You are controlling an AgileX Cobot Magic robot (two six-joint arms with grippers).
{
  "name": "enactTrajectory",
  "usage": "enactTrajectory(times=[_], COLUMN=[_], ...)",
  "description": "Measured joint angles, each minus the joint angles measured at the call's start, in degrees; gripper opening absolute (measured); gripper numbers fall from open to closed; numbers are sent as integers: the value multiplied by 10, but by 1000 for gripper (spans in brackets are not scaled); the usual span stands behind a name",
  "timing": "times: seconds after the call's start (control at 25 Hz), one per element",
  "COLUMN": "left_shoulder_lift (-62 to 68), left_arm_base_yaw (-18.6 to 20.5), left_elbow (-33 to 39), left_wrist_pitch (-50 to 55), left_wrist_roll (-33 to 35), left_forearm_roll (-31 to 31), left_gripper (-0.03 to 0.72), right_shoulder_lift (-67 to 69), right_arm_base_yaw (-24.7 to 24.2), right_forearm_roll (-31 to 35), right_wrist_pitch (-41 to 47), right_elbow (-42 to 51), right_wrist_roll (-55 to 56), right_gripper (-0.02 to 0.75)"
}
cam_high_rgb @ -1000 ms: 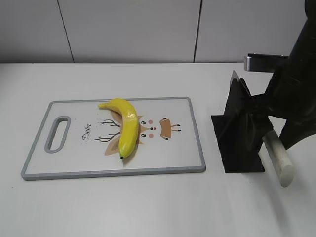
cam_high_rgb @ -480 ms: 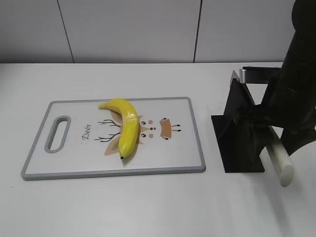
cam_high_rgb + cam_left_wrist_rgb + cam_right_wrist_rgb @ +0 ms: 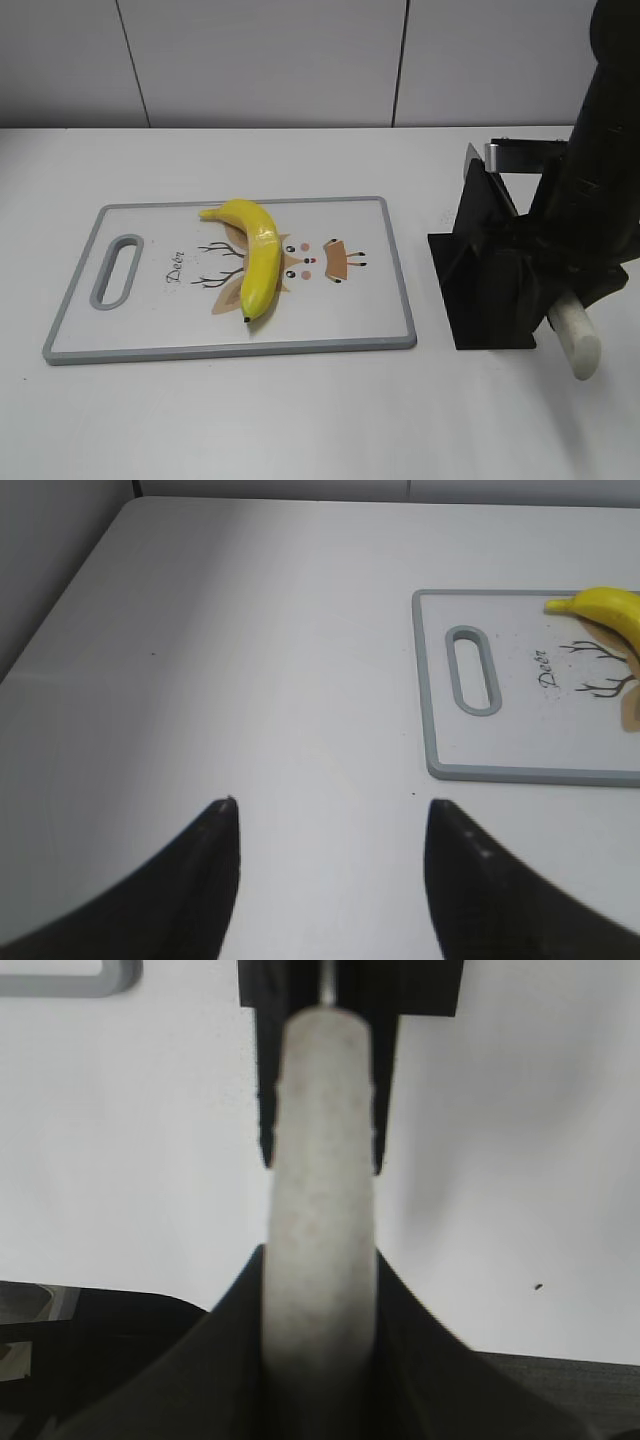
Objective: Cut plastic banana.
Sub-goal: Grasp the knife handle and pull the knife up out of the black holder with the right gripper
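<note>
Drawing the knife handle (image 3: 318,1190) straight out of the black stand (image 3: 490,270) is the step in hand, judging by the right gripper (image 3: 318,1360), whose fingers clench it on both sides (pull along the slot, not sideways). The left gripper (image 3: 330,830) hangs released. The plastic banana (image 3: 255,255) lies on the cutting board (image 3: 380,330).

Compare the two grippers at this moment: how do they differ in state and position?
The left gripper is open and holds nothing; the right gripper is shut on the pale knife handle. The left hangs over bare table left of the cutting board; the right sits at the black knife stand. Neither touches the plastic banana.
</note>
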Motion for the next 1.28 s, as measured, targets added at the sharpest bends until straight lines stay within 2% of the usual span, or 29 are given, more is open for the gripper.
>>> enactTrajectory(times=[0.72, 1.12, 1.28], left_shoulder_lift=[0, 0, 0], left_arm_base_yaw=[0, 0, 0], left_elbow=[0, 0, 0], left_wrist_pitch=[0, 0, 0], left_wrist_roll=[0, 0, 0], left_forearm_roll=[0, 1, 0], left_gripper=[533, 531, 516], right_shoulder_lift=[-128, -168, -168], right_arm_base_yaw=[0, 0, 0], right_forearm_roll=[-2, -22, -20], right_wrist_pitch=[1, 17, 17], right_elbow=[-6, -96, -129], right_wrist_roll=[8, 4, -65], right_gripper=[167, 167, 166])
